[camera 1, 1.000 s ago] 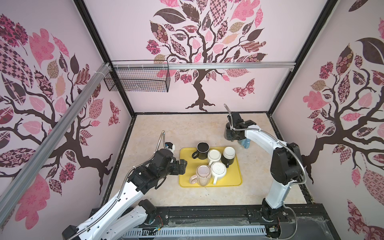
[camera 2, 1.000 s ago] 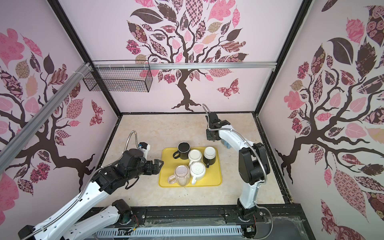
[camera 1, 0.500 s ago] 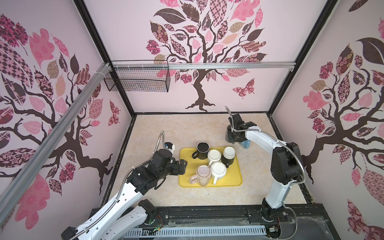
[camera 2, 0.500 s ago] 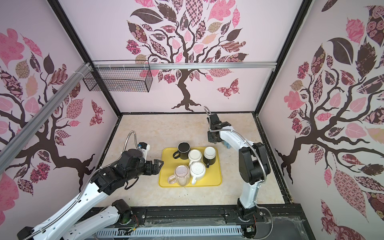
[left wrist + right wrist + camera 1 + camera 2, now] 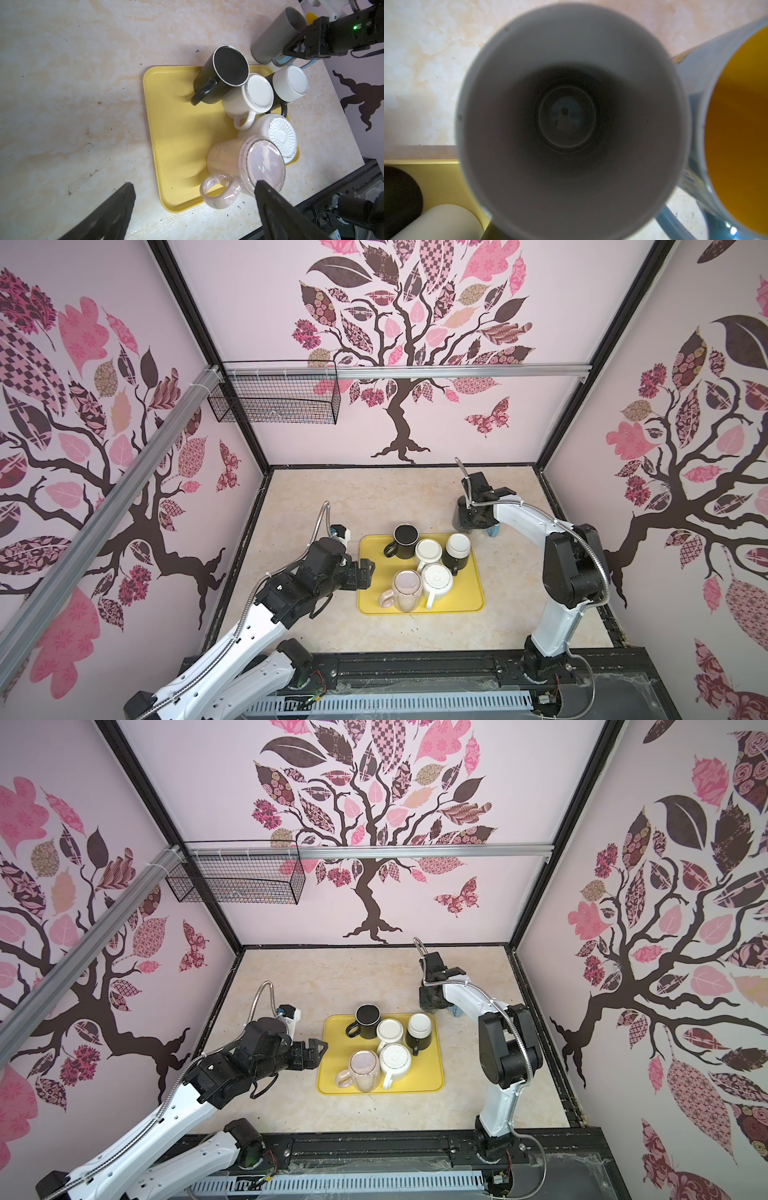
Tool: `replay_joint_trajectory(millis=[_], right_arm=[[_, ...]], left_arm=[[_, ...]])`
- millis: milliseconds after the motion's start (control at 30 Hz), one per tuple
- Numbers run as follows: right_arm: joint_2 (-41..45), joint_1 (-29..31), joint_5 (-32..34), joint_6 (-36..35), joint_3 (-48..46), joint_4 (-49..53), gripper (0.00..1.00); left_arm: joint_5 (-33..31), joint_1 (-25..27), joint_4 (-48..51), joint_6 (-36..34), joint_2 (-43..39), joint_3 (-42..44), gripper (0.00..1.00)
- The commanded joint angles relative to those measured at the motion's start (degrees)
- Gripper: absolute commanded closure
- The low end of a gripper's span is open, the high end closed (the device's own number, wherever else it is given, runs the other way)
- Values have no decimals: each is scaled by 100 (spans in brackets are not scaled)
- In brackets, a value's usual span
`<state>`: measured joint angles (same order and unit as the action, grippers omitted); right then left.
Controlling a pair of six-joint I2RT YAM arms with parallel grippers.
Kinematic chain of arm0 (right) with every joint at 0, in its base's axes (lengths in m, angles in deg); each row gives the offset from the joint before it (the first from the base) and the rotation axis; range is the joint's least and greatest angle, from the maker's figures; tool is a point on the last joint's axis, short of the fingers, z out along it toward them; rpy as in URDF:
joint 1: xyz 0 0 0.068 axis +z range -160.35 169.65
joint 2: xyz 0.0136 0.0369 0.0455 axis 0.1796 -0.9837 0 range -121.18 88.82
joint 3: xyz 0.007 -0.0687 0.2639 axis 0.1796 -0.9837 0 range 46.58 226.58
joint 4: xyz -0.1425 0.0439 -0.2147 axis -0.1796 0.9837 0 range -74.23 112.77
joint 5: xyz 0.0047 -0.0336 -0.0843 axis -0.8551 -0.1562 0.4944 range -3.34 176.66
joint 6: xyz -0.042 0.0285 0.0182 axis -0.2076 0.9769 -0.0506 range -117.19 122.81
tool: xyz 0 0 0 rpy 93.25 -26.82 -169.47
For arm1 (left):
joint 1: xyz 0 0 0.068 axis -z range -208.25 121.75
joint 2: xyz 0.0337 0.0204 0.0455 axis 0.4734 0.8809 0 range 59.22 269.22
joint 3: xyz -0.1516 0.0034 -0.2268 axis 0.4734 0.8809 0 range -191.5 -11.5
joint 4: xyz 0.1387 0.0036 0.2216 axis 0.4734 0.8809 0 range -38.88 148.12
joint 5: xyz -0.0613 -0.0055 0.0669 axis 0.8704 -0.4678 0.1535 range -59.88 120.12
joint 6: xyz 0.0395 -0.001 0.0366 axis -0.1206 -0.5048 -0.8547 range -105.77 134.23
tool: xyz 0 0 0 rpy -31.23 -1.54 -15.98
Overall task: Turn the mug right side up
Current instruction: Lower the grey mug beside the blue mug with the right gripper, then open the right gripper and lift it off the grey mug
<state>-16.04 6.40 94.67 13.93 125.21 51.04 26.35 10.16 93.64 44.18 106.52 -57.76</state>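
Left gripper [image 5: 194, 185] released, hovering at tray [image 5: 172, 124] edge, facing inverted pink mug [image 5: 228, 158] on it. Best: grasp body, lift clear of neighbouring ribbed mug [image 5: 282, 135] before flipping. Right gripper [image 5: 289, 51] clenched beside upright grey mug [image 5: 272, 39], off tray; hold unclear. Marbled table [image 5: 72, 72]; tree-decal walls [image 5: 291, 323], wire basket [image 5: 274, 404].

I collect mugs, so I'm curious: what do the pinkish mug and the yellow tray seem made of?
The pinkish mug looks like glazed ceramic with a pearly, iridescent finish: its handle and upturned base show shifting glossy highlights. The yellow tray is probably matte plastic: flat even colour, rounded raised rim, no sharp glare.
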Motion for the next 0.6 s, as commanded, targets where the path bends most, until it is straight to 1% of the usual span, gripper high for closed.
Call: replay_joint_trajectory(millis=[0,200,300,567], right_arm=[[-103,-76,57,-24,148,-238,100],[-98,-85,139,-52,155,-163,100],[-129,-84,92,-41,142,-145,91],[-111,-85,45,35,203,-41,60]], left_arm=[[2,18,-97,-51,-2,-8,6],[-5,17,-114,-37,-17,12,7],[-3,17,-113,-25,-5,21,6],[-10,17,-113,-17,3,23,6]])
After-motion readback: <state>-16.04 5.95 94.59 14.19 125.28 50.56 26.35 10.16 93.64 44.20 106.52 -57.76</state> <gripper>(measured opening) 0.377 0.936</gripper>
